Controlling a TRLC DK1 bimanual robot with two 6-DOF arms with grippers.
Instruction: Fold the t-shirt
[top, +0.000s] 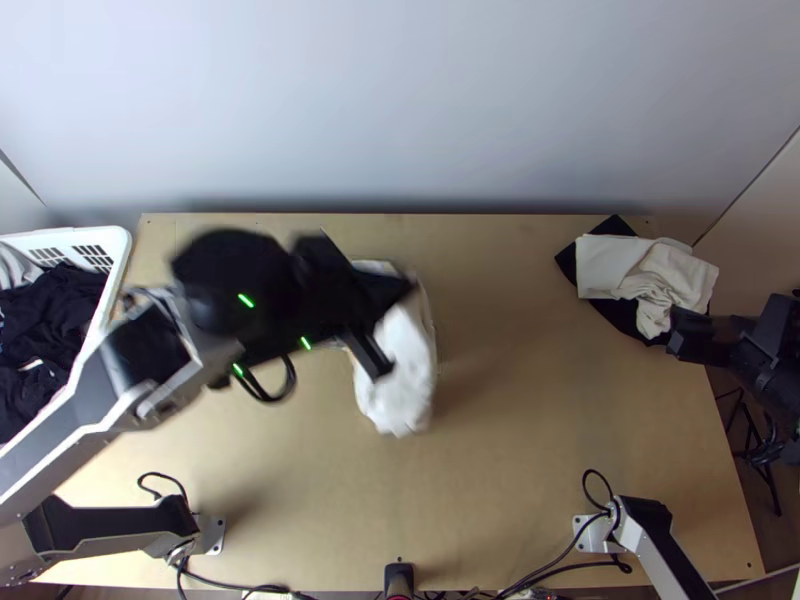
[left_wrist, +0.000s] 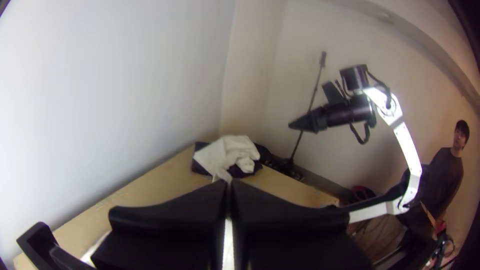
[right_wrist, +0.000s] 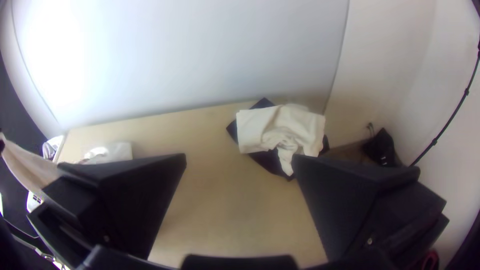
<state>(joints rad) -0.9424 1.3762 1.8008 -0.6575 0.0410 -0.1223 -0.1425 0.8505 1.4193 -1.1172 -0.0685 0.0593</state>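
Observation:
The left gripper (top: 408, 288) is over the left-middle of the table, above the white t-shirt (top: 405, 375), which appears bunched. In the left wrist view the fingers of the left gripper (left_wrist: 228, 184) are shut together with white cloth (left_wrist: 228, 245) between them. A stretch of pale cloth (right_wrist: 30, 167) hangs at the left of the right wrist view, and more white cloth (right_wrist: 110, 151) lies on the table. The right gripper (top: 690, 335) is raised near the table's right edge; in its own view the right gripper (right_wrist: 239, 159) stands open, holding nothing.
At the far right corner, white cloth (top: 650, 272) lies partly folded and partly bunched on dark cloth (top: 620, 318). A white basket (top: 118, 250) with dark clothes (top: 50, 320) is at the left. Bare wood (top: 520, 400) lies between the t-shirt and the right side. Cables run along the near edge.

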